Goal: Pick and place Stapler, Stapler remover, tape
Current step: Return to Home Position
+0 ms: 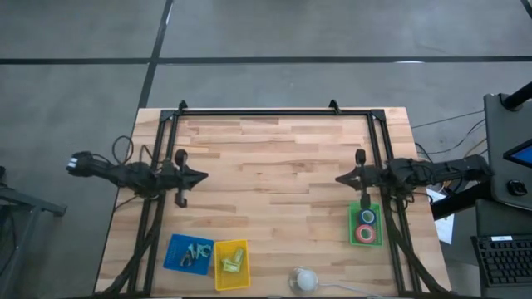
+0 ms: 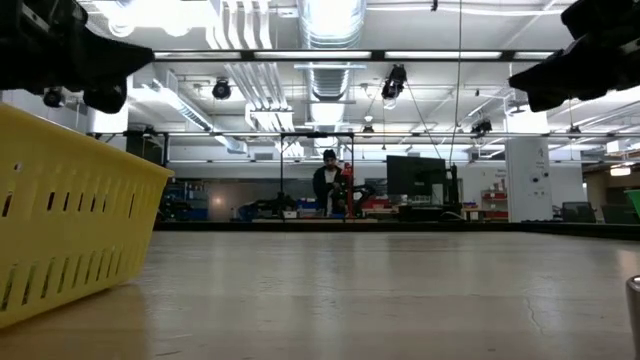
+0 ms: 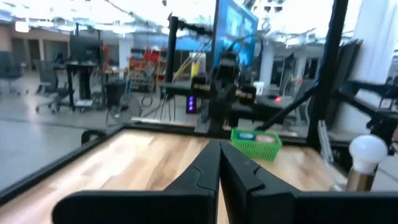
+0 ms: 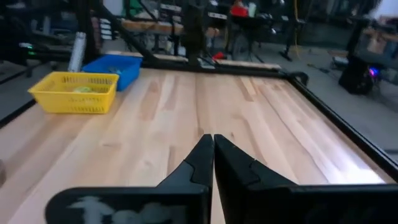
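Tape rolls [image 1: 366, 226], a blue one and a red one, lie in a green basket [image 1: 352, 224] near the table's right edge; in the left wrist view the basket [image 3: 255, 143] shows far off. A blue bin [image 1: 188, 253] holds grey metal pieces, and a yellow bin [image 1: 232, 264] holds a yellow-green item. My left gripper [image 1: 204, 176] hovers shut over the table's left side, pointing right. My right gripper [image 1: 339, 178] hovers shut over the right side, pointing left. Both touch nothing. The wrist views show the shut fingers of the left [image 3: 219, 163] and the right [image 4: 212, 152].
A white round lamp-like object [image 1: 306, 279] stands at the near edge; it shows in the left wrist view [image 3: 367, 152]. A black frame [image 1: 274, 111] runs round the table's far and side edges. Bare wood lies between the grippers. A person [image 2: 326, 180] stands far behind.
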`<control>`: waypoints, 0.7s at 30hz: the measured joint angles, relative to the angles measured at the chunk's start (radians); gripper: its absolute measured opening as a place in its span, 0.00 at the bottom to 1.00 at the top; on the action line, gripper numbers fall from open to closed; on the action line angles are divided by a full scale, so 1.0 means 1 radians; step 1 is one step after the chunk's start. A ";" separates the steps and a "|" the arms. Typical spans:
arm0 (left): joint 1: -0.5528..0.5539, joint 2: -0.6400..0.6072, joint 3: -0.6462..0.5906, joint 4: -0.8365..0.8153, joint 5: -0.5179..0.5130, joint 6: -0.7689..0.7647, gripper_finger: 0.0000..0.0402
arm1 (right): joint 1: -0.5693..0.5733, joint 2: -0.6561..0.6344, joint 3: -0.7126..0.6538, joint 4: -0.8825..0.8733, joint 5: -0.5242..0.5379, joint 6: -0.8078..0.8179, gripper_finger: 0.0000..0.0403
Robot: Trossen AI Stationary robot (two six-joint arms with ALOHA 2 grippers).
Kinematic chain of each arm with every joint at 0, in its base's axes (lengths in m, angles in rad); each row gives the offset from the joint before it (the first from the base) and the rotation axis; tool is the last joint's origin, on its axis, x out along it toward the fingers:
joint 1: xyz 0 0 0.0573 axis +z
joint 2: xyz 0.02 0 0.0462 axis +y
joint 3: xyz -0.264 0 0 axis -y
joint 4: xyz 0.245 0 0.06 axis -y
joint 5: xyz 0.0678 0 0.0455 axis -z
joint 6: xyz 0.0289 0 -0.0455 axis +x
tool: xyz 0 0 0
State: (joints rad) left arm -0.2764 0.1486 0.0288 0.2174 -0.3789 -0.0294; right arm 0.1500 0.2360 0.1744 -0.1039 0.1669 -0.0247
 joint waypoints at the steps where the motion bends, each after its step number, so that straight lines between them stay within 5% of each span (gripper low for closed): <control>1: 0.000 -0.024 0.001 -0.020 0.002 0.005 0.04 | -0.001 -0.019 -0.007 -0.005 -0.010 -0.007 0.02; 7: 0.000 -0.148 0.001 -0.160 -0.010 0.010 0.04 | -0.001 -0.121 -0.089 0.009 -0.011 -0.006 0.02; 21: 0.000 -0.136 0.002 -0.221 -0.023 0.015 0.04 | -0.003 -0.147 -0.121 0.014 0.022 -0.079 0.02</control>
State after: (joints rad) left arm -0.2768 0.0127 0.0311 -0.0037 -0.4016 -0.0145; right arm 0.1474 0.0889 0.0536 -0.0897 0.1885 -0.1035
